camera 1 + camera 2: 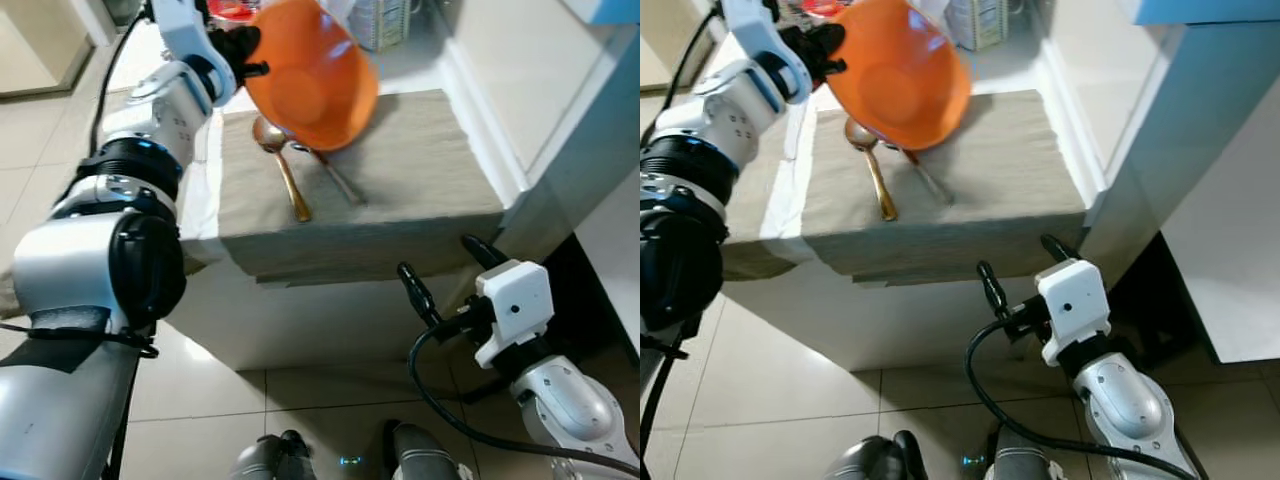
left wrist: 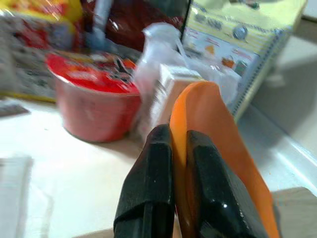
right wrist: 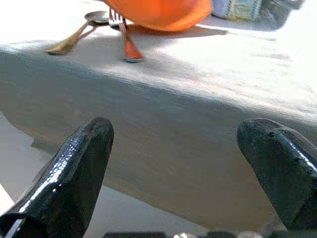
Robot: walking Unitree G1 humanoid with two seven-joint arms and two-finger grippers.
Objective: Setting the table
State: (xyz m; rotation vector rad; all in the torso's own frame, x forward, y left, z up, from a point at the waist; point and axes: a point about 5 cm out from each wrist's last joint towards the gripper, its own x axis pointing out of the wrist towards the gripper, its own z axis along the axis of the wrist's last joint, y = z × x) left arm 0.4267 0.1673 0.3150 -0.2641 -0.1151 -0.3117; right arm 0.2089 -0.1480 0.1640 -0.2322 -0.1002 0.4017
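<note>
table (image 1: 440, 260): low white block, its top draped in a grey-beige cloth (image 1: 420, 170) that hangs over the front edge.
back clutter: a red cup of noodles (image 2: 94, 99), a small carton (image 2: 171, 87) and a printed bag (image 2: 242, 44) crowd the far end, just behind the cloth.
bowl (image 1: 312, 72): orange, tipped steeply on edge, hanging over the far part of the cloth, right above the heads of the cutlery.
spoon (image 1: 283, 170): gold, lying flat on the cloth, its bowl end tucked under the orange bowl, handle pointing to the front edge.
fork (image 3: 126, 39): beside the spoon, prongs under the bowl's shadow, handle angled away.
left gripper (image 2: 181, 163): here it is, both black fingers nearly closed, pinching the bowl's thin rim between them, one finger inside and one outside.
right gripper (image 1: 440, 270): down in front of the table edge, below the cloth, fingers spread wide, nothing between them, touching nothing.
step in hand: looks like placing the bowl.
doing it well: level the bowl before it comes down, and shift it toward the bare cloth on the right so it does not land on spoon or fork; let go only once the base sits flat.
risk: a rim pinch on a tilted bowl could slip.
</note>
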